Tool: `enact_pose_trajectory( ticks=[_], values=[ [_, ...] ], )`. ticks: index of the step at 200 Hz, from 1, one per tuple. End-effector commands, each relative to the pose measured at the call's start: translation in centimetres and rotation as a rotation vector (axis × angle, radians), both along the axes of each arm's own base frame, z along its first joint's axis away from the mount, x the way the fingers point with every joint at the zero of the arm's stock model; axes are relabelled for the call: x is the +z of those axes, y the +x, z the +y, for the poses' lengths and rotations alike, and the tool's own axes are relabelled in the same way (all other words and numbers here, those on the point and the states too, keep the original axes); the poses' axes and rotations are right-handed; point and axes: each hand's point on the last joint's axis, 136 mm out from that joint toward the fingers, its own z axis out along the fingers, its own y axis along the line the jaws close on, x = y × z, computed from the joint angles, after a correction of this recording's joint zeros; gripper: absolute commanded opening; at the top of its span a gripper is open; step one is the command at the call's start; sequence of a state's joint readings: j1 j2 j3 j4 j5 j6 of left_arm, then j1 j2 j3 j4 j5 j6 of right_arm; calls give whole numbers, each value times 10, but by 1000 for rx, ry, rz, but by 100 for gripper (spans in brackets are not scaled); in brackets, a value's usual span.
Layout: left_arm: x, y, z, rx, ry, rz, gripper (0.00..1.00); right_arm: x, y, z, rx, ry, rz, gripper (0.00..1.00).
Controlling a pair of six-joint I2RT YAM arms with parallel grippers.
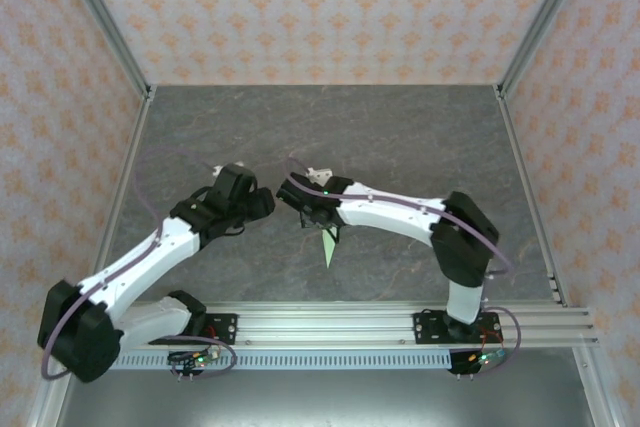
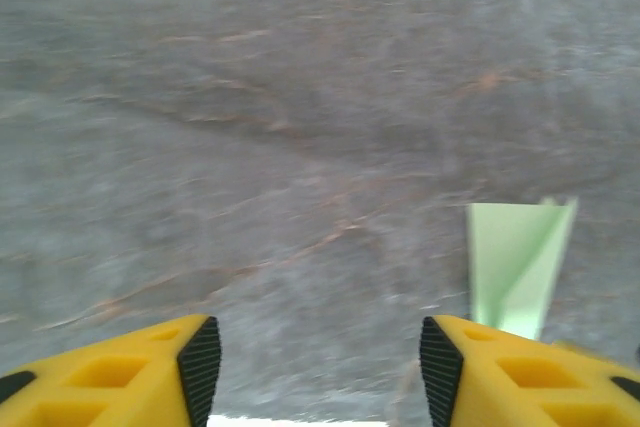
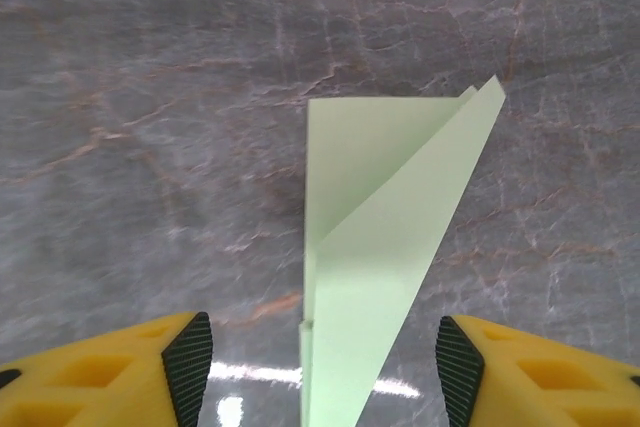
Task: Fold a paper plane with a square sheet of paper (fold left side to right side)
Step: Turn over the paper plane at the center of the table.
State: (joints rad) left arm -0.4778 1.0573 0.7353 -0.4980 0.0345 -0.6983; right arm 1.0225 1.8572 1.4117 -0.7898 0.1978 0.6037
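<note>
Paper plane [image 3: 370, 247]: thin pale green paper, matt, smooth, crisply creased. Table top [image 3: 150, 97]: grey veined stone-look surface, smooth, with a faint sheen catching glare. Fingers [image 3: 90, 377]: smooth yellow plastic, with black ribbed pads [image 3: 188, 367].

A grey marbled table [image 1: 400, 137] with rust-brown veins spreads beneath the left gripper [image 2: 320, 362] and right gripper [image 3: 322, 367]; beyond and beside them rise 3 walls [image 1: 330, 7] (pale, orange floral print) edged by aluminium posts [image 1: 100, 12].
</note>
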Motion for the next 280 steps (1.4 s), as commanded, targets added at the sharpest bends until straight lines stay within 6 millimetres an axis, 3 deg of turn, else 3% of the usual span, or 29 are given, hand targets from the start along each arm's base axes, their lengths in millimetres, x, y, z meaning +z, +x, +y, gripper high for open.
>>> enact_pose_trajectory(
  ticks=[1,53,114,150,189,233,248,280],
  values=[
    [3,-23,45,125,133,-27,62,-5,7,-21,-12,-181,-16,64],
    [-5,-50,59,150,104,-41,65,-32,11,-18,-13,-270,24,62],
    [-11,-54,59,150,87,-31,65,-49,10,-21,-7,-327,49,58],
    [-10,-54,58,152,82,-32,66,-51,9,-25,-10,-344,53,50],
    [-10,-53,57,150,77,-33,66,-37,7,-31,-21,-325,29,34],
    [-6,-53,57,148,80,-37,66,-22,1,-45,-33,-319,15,5],
    [-4,-53,57,147,83,-38,66,-11,-1,-42,-31,-261,4,1],
    [-1,-52,57,148,78,-43,67,15,-4,-30,16,-99,-25,0]
  ],
)
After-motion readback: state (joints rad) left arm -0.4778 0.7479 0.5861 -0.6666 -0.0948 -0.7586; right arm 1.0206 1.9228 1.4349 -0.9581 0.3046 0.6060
